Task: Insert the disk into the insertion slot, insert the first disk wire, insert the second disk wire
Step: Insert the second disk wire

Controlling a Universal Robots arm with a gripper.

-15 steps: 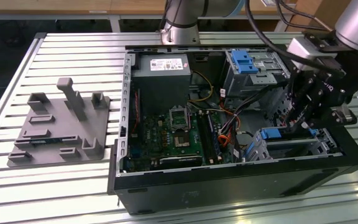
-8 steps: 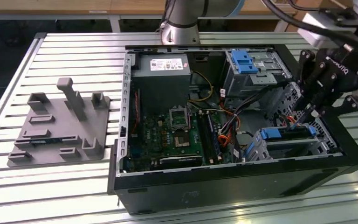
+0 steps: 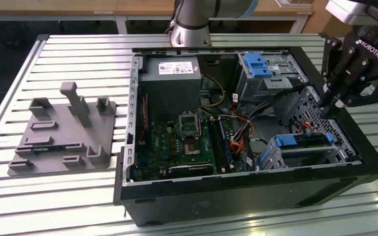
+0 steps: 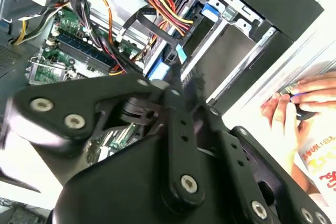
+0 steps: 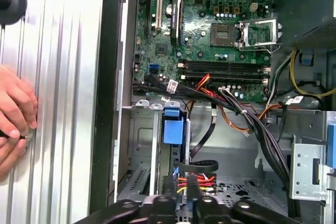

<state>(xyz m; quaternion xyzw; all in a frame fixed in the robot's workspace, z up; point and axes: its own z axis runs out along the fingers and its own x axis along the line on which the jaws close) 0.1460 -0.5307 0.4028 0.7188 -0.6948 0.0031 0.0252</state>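
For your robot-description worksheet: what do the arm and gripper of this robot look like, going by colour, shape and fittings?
In the exterior view the arm is a round silver-grey column with a darker joint ring. The gripper is matt black, built of chunky hinged links tapering to narrow fingertips, with white lettering on its body. In the second wrist view its black links carry round silver screw heads.

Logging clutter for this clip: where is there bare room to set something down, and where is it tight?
Bare slatted table lies in front of the grey fixture plate, and also between it and the computer case. Inside the case it is crowded: cables cross between the motherboard and the drive cage, and the gripper hangs over the end wall beyond the cage.
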